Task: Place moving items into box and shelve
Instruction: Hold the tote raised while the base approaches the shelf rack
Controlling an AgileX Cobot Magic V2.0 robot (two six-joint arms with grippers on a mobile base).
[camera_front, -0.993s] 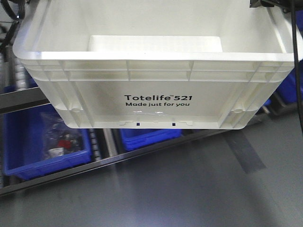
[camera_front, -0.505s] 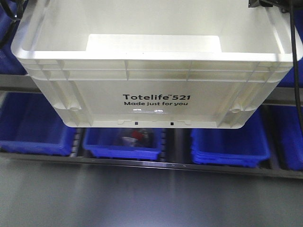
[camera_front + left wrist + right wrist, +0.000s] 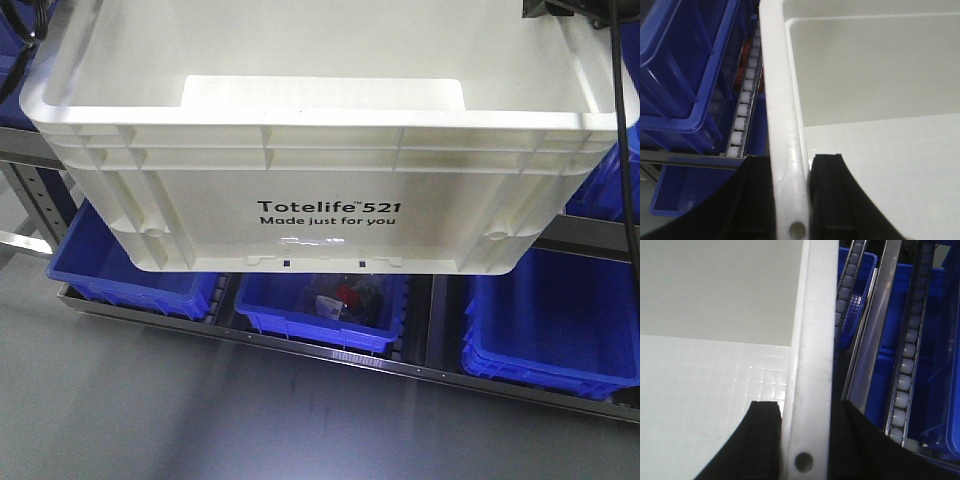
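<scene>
Box [image 3: 320,150] was held up off the floor, roughly level, with its printed face toward the front camera.

Left gripper [image 3: 791,161] was clamped across the box's left wall. The white rim ran straight up between the jaws, one finger inside the box and one outside. Right gripper [image 3: 807,409] did the same on the opposite wall, the rim pinched between its jaws.

Likely reasons:
- A crate this wide suits no single grip.
- Opposed pinches on the two side walls share the load and keep it from tipping.

Moving items were not seen. The strips of box floor just inside each inner finger were bare, and so was the wide strip of it in the front camera's view, so I could not tell where they lay.

Just outside each outer finger were blue bins [image 3: 322,306] and a roller track [image 3: 744,112] of the rack [image 3: 330,352].

The bottom tier under the box was filled with bins. That probably explains the raised carry: the load has to clear them and find a free level.

Judged stage was transport to the shelf, with the box not yet set down.

Risk was the box's rim slipping through the jaws if the arms drifted apart.
</scene>
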